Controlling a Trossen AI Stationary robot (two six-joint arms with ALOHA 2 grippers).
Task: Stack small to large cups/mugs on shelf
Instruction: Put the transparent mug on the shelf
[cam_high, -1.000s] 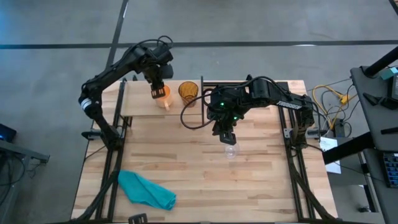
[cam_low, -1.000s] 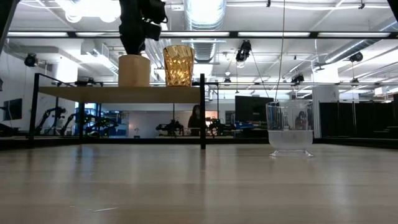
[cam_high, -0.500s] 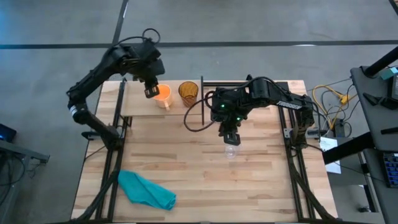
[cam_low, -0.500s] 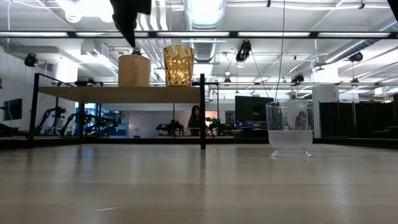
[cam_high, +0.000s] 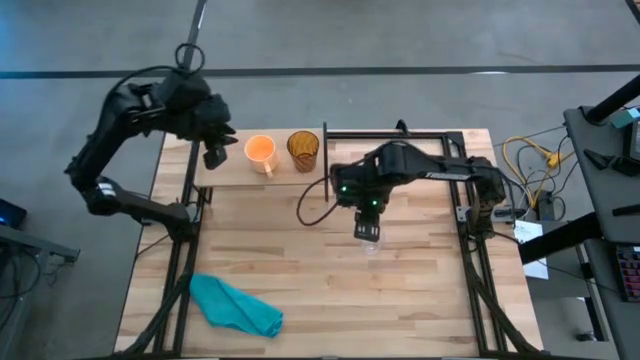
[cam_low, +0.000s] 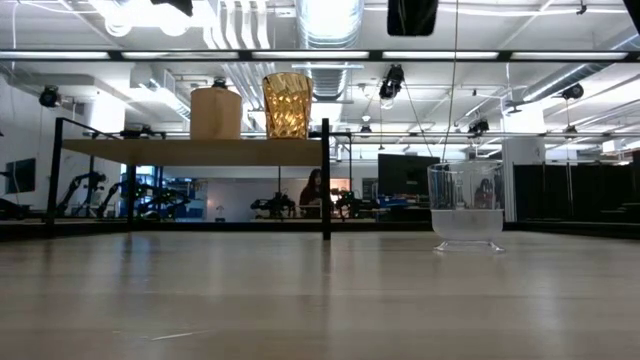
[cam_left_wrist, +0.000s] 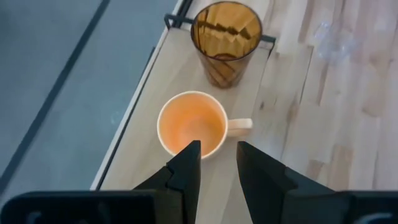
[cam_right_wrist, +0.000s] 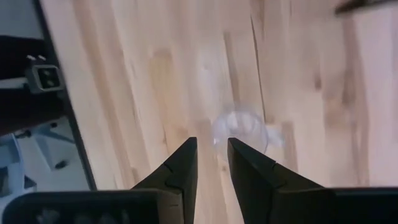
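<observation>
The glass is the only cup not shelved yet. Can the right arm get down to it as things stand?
Probably yes: the right gripper hovers open directly above the clear glass cup, with nothing between them.

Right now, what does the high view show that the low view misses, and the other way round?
Only the high view shows the teal cloth and more than the tips of the grippers. Only the low view shows the shelf raised above the table, and the room behind. Both show the orange mug beside the amber tumbler on the shelf, the clear glass cup on the table.
</observation>
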